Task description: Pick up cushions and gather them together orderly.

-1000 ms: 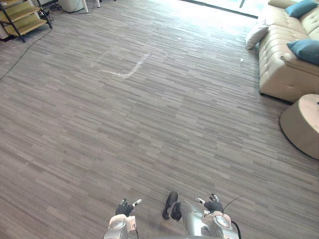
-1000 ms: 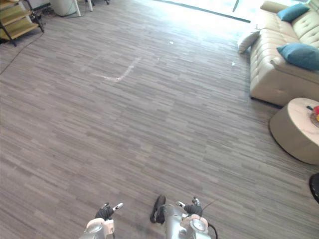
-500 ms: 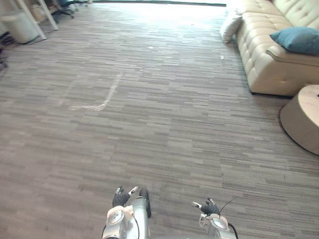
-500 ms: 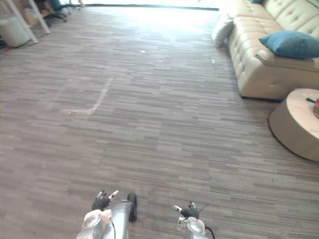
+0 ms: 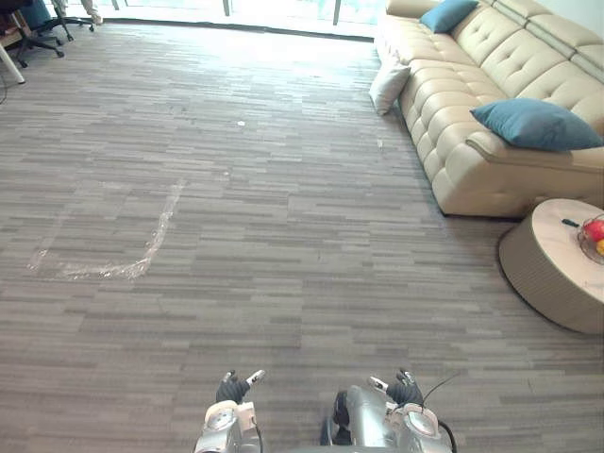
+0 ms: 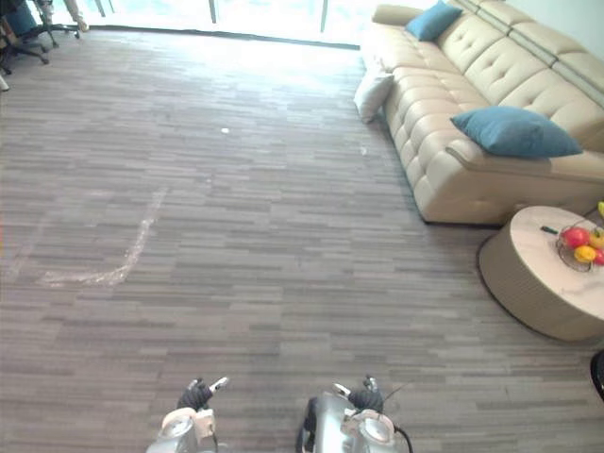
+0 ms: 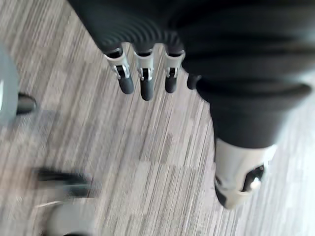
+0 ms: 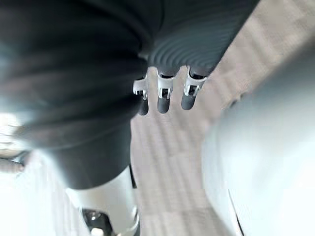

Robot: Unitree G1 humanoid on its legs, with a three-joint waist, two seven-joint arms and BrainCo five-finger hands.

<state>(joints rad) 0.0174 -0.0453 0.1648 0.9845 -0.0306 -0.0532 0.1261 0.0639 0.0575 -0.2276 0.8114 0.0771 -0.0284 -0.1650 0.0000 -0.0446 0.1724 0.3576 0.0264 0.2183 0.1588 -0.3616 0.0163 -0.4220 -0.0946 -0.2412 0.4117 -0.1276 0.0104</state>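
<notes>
- Teal cushion [image 5: 534, 124] on sofa [image 5: 472, 179] at 2 o'clock; white cushion [image 5: 389, 87] against it at 1
- likely soft, light; you grab mid-edge
- left hand [image 5: 232, 388], right hand [image 5: 404, 388] slack, empty, at 6

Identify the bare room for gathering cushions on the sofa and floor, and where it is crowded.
Free: the cream leather sofa seats between the near blue cushion and far blue cushion; the grey floor before it. Crowded: the gap by the round beige table near the sofa's end.
</notes>
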